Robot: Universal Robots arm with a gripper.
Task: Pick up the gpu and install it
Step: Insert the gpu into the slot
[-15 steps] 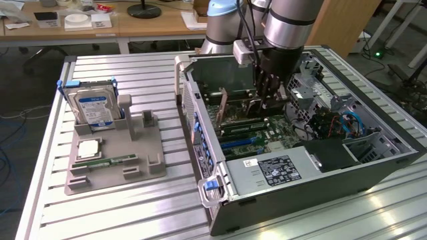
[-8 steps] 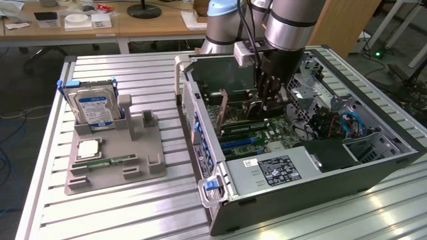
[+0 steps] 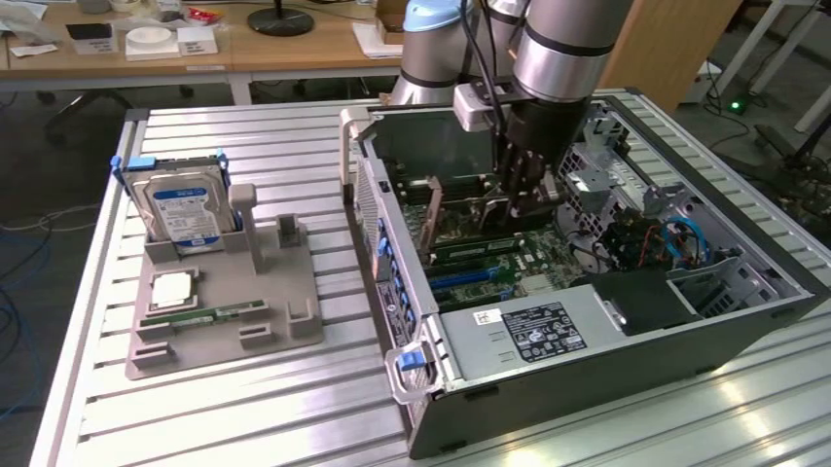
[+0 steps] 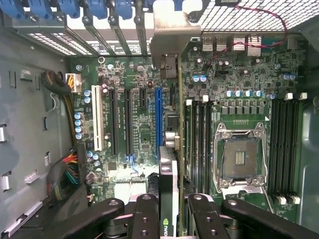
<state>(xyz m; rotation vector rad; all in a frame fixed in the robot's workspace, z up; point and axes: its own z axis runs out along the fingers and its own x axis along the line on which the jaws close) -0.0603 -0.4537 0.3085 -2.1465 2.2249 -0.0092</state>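
— While we are looking down along the wrist, what are we seeing between the fingers (image 4: 144, 214)?

— We are seeing the gpu (image 4: 168, 169) standing on edge, and the gripper (image 4: 169, 206) is clamping it by both faces. The jaws are standing partly closed, pressing on the card, with a green logo showing between them.

— Where is the card sitting, then?

— We are finding it inside the open computer case (image 3: 585, 389), upright over the motherboard (image 4: 249, 94). It is running lengthwise just beside the long blue slot (image 4: 158, 114), and its silver end bracket (image 4: 172, 35) is standing at the row of blue clips (image 4: 99, 7) along the case's rear wall. We are not managing to tell whether its lower edge is touching a slot.

— And what is lying around it on the board?

— We are noticing the square processor socket (image 4: 239, 159) near the card, with black memory slots (image 4: 284, 144) on the socket's far side.

— What are we picking out from the exterior view?

— The arm (image 3: 565, 49) is reaching down into the case, which is lying on its side on a slatted metal table (image 3: 260, 146). Well apart, toward the exterior view's left, a grey holder (image 3: 279, 336) is carrying a hard drive (image 3: 182, 209) with a blue label, standing upright, and a narrow green memory stick (image 3: 208, 314) lying flat.
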